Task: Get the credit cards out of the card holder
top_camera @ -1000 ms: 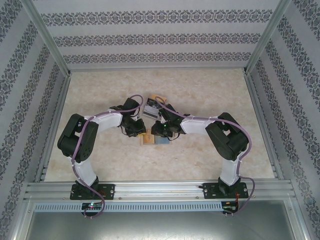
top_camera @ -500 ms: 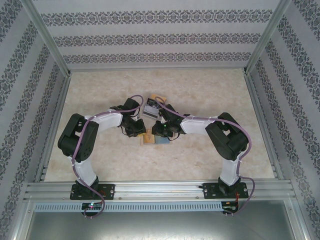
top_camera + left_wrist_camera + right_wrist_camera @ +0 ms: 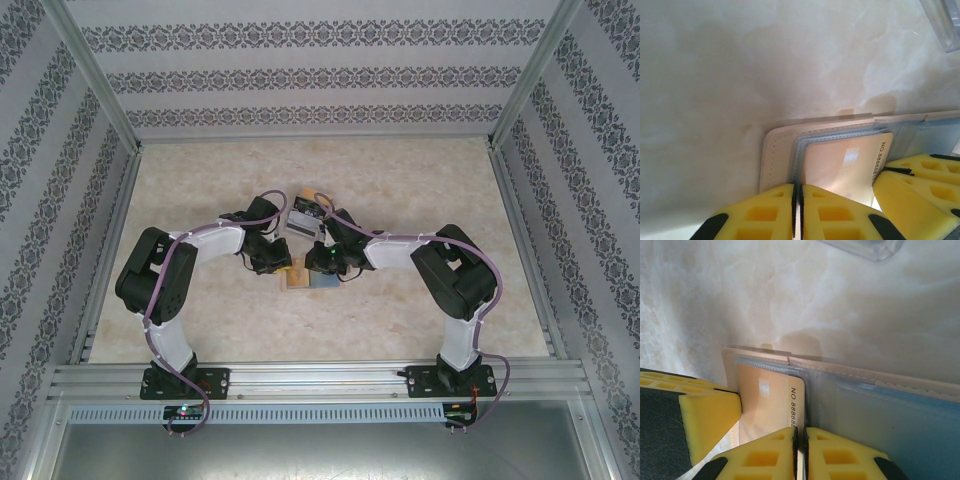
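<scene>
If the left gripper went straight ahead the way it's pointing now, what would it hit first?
Most likely the card holder: the left gripper points at its clear sleeve edge, beside the tan credit card. Whether the tips already touch it is unclear; beyond lies bare table.

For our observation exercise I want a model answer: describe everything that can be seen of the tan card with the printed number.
The tan card is thin and glossy, with rounded corners and a number printed along one long side. It lies flat in a clear sleeve of the cream stitched card holder, open on the table. The right gripper is shut at its numbered side; the left gripper is shut on the sleeve edge at its other side.
</scene>
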`<act>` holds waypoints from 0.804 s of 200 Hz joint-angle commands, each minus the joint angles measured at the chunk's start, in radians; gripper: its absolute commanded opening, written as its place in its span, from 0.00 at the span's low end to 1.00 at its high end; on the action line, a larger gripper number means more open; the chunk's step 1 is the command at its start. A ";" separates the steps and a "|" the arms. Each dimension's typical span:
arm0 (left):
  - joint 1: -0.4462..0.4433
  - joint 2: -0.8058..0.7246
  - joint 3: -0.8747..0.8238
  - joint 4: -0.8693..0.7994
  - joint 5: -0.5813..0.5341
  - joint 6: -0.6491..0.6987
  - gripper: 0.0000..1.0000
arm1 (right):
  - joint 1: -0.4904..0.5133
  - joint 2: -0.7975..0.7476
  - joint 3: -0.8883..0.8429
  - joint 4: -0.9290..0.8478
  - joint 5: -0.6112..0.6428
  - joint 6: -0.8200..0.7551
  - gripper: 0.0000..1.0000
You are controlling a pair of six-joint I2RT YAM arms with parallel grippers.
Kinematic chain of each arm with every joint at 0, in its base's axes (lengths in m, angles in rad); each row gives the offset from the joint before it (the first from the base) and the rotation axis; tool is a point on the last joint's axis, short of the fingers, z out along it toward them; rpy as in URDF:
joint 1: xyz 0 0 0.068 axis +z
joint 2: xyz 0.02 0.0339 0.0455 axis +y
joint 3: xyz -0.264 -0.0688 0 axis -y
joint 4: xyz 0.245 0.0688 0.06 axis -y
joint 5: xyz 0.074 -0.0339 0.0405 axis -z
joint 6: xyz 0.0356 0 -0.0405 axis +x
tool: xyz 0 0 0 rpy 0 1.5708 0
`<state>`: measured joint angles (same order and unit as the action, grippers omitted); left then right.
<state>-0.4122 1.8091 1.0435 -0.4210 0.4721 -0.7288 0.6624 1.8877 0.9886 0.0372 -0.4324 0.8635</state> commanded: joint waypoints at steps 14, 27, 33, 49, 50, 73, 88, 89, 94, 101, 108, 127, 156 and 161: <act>-0.013 0.029 -0.042 -0.015 -0.019 0.019 0.13 | 0.004 -0.012 -0.025 0.095 -0.042 0.017 0.12; -0.013 0.026 -0.039 -0.019 -0.024 0.021 0.14 | 0.005 -0.019 -0.030 0.096 -0.035 0.015 0.09; -0.013 0.024 -0.038 -0.021 -0.025 0.021 0.14 | 0.004 -0.023 -0.031 0.095 -0.032 0.012 0.07; -0.013 0.015 -0.032 -0.027 -0.031 0.022 0.16 | 0.004 -0.038 -0.039 0.087 -0.012 0.005 0.03; -0.013 0.015 -0.032 -0.027 -0.031 0.023 0.16 | 0.004 -0.039 -0.039 0.087 -0.010 0.004 0.03; -0.013 0.008 -0.020 -0.048 -0.060 0.024 0.18 | 0.003 -0.071 -0.056 0.073 0.024 -0.010 0.00; -0.013 0.004 -0.020 -0.054 -0.074 0.023 0.20 | -0.002 -0.090 -0.072 0.065 0.044 -0.017 0.00; -0.013 0.004 -0.019 -0.055 -0.074 0.023 0.20 | -0.003 -0.092 -0.073 0.065 0.045 -0.017 0.00; -0.014 0.004 -0.020 -0.055 -0.075 0.023 0.20 | -0.004 -0.097 -0.079 0.066 0.050 -0.019 0.00; -0.013 0.002 -0.021 -0.053 -0.075 0.023 0.21 | -0.007 -0.106 -0.088 0.066 0.058 -0.020 0.00; -0.014 0.001 -0.023 -0.052 -0.075 0.023 0.21 | -0.009 -0.110 -0.095 0.064 0.066 -0.021 0.00; -0.014 -0.001 -0.024 -0.046 -0.073 0.023 0.21 | -0.017 -0.113 -0.109 0.064 0.067 -0.022 0.00; -0.013 0.006 -0.023 -0.040 -0.064 0.023 0.18 | -0.017 -0.094 -0.095 0.076 0.008 -0.016 0.03; -0.014 0.008 -0.023 -0.038 -0.063 0.022 0.18 | -0.016 -0.089 -0.090 0.080 -0.009 -0.014 0.06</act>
<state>-0.4133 1.8076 1.0428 -0.4187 0.4664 -0.7254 0.6559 1.7954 0.8925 0.0872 -0.3950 0.8612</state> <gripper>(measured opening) 0.186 0.062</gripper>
